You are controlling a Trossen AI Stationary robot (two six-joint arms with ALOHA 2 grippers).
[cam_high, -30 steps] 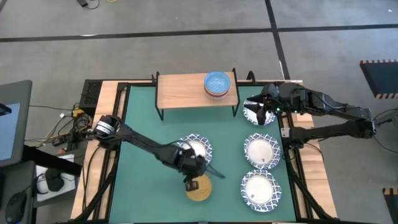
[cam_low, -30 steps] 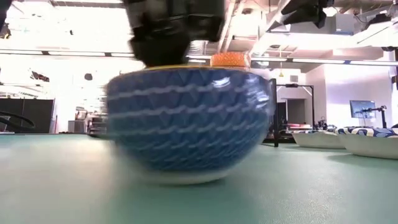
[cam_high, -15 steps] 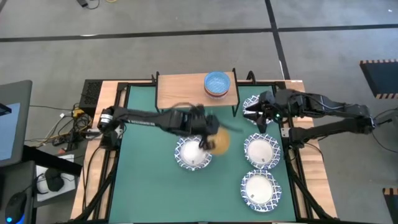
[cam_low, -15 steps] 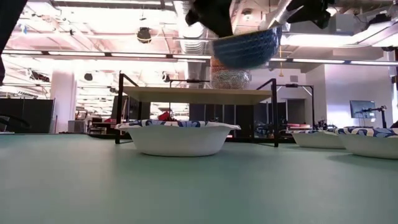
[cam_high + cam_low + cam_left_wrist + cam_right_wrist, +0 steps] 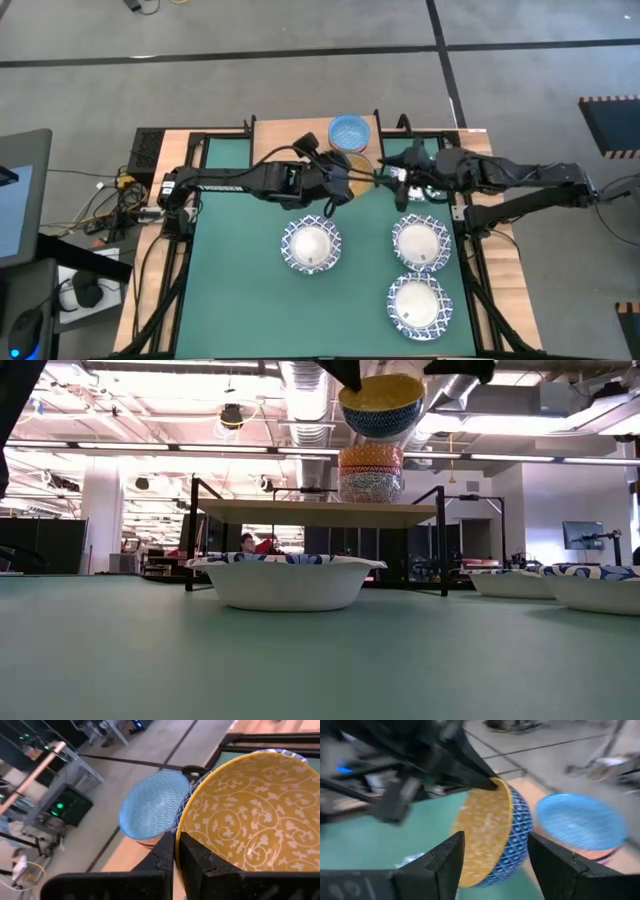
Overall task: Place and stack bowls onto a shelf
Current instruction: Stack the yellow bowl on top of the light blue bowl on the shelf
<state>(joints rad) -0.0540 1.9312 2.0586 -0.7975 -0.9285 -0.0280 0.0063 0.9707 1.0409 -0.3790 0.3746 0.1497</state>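
From above, the left gripper [image 5: 337, 183] carries the yellow bowl [image 5: 352, 170] just short of the stack [image 5: 350, 133] on the shelf [image 5: 290, 145]. Level view: bowl above, slightly right of the stack. Left wrist: fingers [image 5: 165, 851] pinch its rim. Right gripper [image 5: 400, 175] gapes empty nearby.

Hidden and cut-off parts
The low view's top edge cuts off the left gripper [image 5: 352, 368] above the yellow bowl [image 5: 381, 404]; the right wrist view blurs that gripper, and the stack [image 5: 371, 473] is too small to count.

Glossy, perhaps ceramic bowl [image 5: 252, 815]; matt wooden shelf [image 5: 290, 146]
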